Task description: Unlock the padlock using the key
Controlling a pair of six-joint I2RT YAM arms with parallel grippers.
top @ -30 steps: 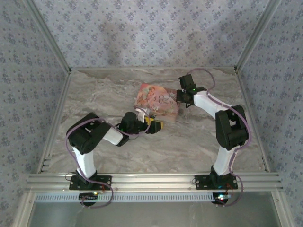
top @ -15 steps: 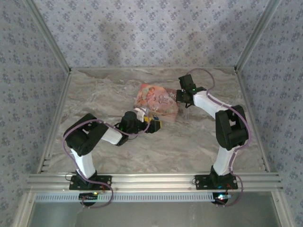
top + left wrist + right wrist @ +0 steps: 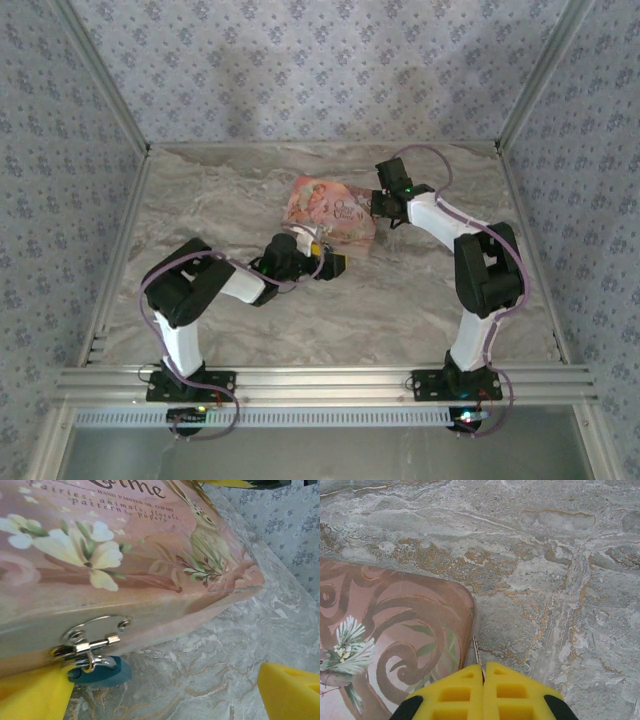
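Observation:
The padlock [image 3: 98, 670] is a small blue body with a metal shackle. It hangs from the silver hasp [image 3: 90, 640] on the front wall of the pink illustrated box [image 3: 125, 560], just above the marble. My left gripper [image 3: 160, 700] is open. Its left fingertip [image 3: 32, 695] sits right beside the padlock and the right fingertip [image 3: 290, 690] stands far off. My right gripper [image 3: 483, 672] is shut on the key [image 3: 476, 651], a thin metal sliver poking out between the pads next to the box's corner [image 3: 462, 605]. From above, the left gripper [image 3: 328, 259] is at the box's near edge and the right gripper [image 3: 384, 205] at its right side.
The pink box [image 3: 330, 208] lies mid-table on the marble top [image 3: 400, 300]. Patterned walls and aluminium rails [image 3: 120, 220] close in the sides and back. Bare marble lies in front of the box and to its right.
The left arm's wrist has shifted a little to the right, closer to the box's near edge. The right gripper has stayed at the box's right side.

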